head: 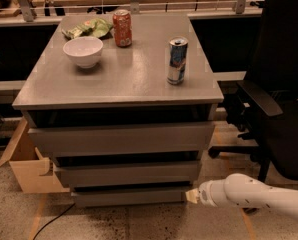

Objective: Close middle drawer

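- Gripper [193, 196]: closed; it sits low, just beside the bottom drawer's [126, 196] right corner.
- Middle drawer [126, 174] lies just above and to the left; best pushed squarely on its flat front until flush.

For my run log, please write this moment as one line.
gripper: low, by right end of bottom drawer | middle drawer: not touched

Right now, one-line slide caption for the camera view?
Tool low by the cabinet's lower right corner, just below the middle drawer front; bowl, red can and blue can on top.
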Controlling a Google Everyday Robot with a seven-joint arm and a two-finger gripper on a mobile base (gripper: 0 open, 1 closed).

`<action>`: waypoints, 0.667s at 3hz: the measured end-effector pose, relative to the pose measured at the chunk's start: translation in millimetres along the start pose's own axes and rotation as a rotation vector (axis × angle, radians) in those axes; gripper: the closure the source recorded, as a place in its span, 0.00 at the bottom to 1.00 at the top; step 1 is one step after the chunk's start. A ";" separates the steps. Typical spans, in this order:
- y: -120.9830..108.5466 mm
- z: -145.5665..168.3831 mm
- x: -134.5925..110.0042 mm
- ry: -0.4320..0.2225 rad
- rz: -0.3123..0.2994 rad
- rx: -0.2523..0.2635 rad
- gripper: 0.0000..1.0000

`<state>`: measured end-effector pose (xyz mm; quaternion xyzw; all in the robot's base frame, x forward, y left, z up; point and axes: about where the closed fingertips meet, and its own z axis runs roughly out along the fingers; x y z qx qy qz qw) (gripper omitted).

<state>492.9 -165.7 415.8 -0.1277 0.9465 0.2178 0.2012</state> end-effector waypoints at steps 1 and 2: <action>-18.9 -15.8 22.2 0.039 0.050 0.021 1.00; -30.9 -24.8 36.9 0.071 0.084 0.027 1.00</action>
